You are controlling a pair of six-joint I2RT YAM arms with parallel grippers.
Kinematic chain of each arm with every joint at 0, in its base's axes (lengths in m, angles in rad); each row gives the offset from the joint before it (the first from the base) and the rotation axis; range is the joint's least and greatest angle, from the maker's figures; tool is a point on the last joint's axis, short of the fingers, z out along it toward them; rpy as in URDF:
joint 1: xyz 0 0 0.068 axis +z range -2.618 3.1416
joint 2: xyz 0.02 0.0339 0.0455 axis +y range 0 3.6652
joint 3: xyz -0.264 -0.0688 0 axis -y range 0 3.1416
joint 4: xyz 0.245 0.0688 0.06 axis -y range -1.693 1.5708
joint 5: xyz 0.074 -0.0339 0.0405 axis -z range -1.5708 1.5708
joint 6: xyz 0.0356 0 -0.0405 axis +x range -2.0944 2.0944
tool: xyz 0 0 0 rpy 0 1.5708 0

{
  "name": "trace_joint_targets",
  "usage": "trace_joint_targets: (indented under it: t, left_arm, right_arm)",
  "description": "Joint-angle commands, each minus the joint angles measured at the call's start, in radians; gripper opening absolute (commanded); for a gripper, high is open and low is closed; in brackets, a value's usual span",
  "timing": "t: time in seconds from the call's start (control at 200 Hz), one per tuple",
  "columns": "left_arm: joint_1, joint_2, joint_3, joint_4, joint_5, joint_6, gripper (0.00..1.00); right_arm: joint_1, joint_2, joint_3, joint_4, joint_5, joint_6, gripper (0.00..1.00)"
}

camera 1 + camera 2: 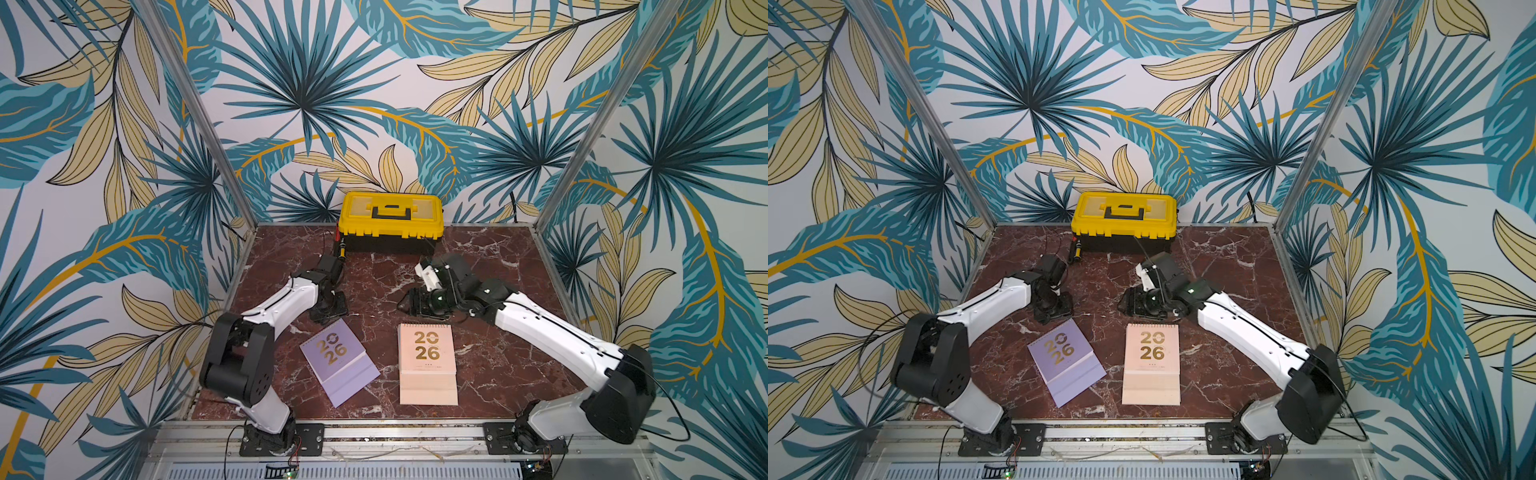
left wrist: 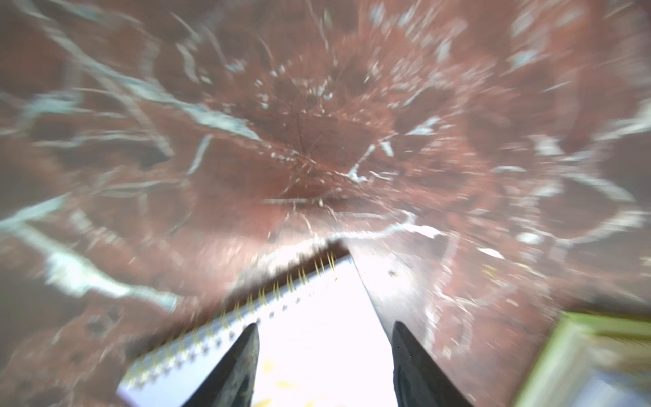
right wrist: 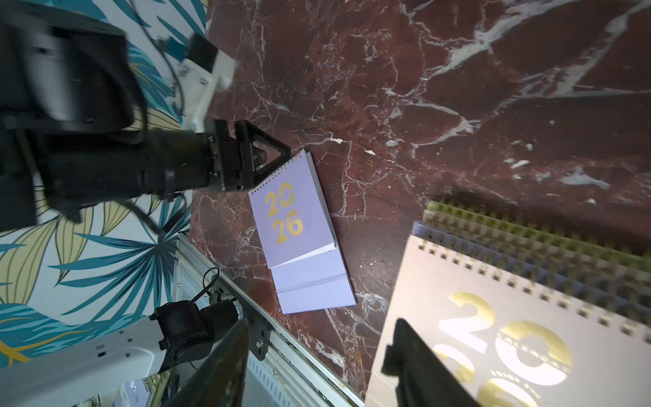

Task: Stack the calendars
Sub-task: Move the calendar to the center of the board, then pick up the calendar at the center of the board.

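A single lilac calendar (image 1: 338,365) (image 3: 299,229) lies flat and skewed on the marble table at front left. To its right sits a stack of calendars with a peach-pink one (image 1: 428,363) (image 3: 510,334) on top; lime green and lilac spiral edges (image 3: 528,239) show beneath it. My left gripper (image 1: 332,307) (image 2: 326,326) is open and points down just over the lilac calendar's spiral-bound corner (image 2: 310,310). That view is blurred. My right gripper (image 1: 411,305) (image 3: 322,322) hangs open and empty behind the stack, one finger over the peach cover's edge.
A yellow-and-black toolbox (image 1: 390,222) stands shut at the back centre against the wall, with a small black-and-yellow tool (image 1: 341,249) beside its left end. Aluminium frame posts and rails (image 1: 374,432) bound the table (image 1: 498,266). Leaf-patterned walls enclose it.
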Motion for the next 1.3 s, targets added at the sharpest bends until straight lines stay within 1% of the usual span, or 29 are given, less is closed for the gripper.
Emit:
trace_joint_targets:
  t: [0.0, 0.035, 0.05, 0.08, 0.175, 0.27, 0.33, 0.446, 0.476, 0.536, 0.601, 0.676, 0.906, 1.141, 1.292]
  left_arm:
    - [0.01, -0.128, -0.099, -0.031, 0.014, -0.108, 0.6]
    - [0.01, -0.17, -0.137, -0.039, 0.022, -0.132, 0.6]
    - [0.01, -0.187, -0.153, -0.043, 0.023, -0.143, 0.6]
    - [0.01, -0.222, -0.184, -0.05, 0.031, -0.16, 0.59]
    - [0.011, -0.317, -0.257, -0.104, 0.009, -0.201, 0.56]
    - [0.011, -0.387, -0.315, -0.146, -0.007, -0.237, 0.46]
    - [0.008, -0.415, -0.336, -0.18, -0.023, -0.262, 0.43]
    - [-0.016, -0.458, -0.385, -0.24, -0.056, -0.314, 0.33]
    - [-0.021, -0.471, -0.396, -0.252, -0.067, -0.329, 0.3]
    - [-0.026, -0.507, -0.417, -0.266, -0.088, -0.358, 0.18]
    - [-0.027, -0.538, -0.437, -0.27, -0.093, -0.382, 0.08]
    - [-0.03, -0.54, -0.449, -0.269, -0.088, -0.406, 0.0]
    - [-0.035, -0.466, -0.457, -0.248, -0.069, -0.415, 0.0]
    - [-0.035, -0.383, -0.485, -0.127, -0.003, -0.4, 0.0]
    - [-0.034, -0.364, -0.502, -0.107, 0.001, -0.391, 0.0]
  right_arm:
    - [0.065, 0.131, 0.097, 0.039, 0.051, 0.04, 0.65]
    - [0.067, 0.174, 0.121, 0.058, 0.043, 0.051, 0.65]
    - [0.094, 0.191, 0.128, 0.068, 0.04, 0.055, 0.65]
    - [0.108, 0.223, 0.143, 0.085, 0.036, 0.063, 0.65]
    - [0.125, 0.32, 0.191, 0.11, 0.01, 0.078, 0.64]
    - [0.137, 0.389, 0.235, 0.113, -0.016, 0.071, 0.65]
    - [0.137, 0.418, 0.25, 0.112, -0.028, 0.065, 0.65]
    - [0.136, 0.473, 0.293, 0.09, -0.064, 0.045, 0.65]
    - [0.137, 0.485, 0.301, 0.085, -0.07, 0.039, 0.65]
    - [0.137, 0.503, 0.308, 0.087, -0.078, 0.029, 0.65]
    - [0.136, 0.528, 0.321, 0.084, -0.095, 0.021, 0.65]
    - [0.133, 0.553, 0.339, 0.066, -0.115, 0.01, 0.65]
    - [0.123, 0.576, 0.33, 0.047, -0.11, -0.014, 0.67]
    - [0.118, 0.633, 0.362, 0.005, -0.136, -0.043, 0.68]
    - [0.117, 0.654, 0.357, -0.002, -0.162, -0.056, 0.68]
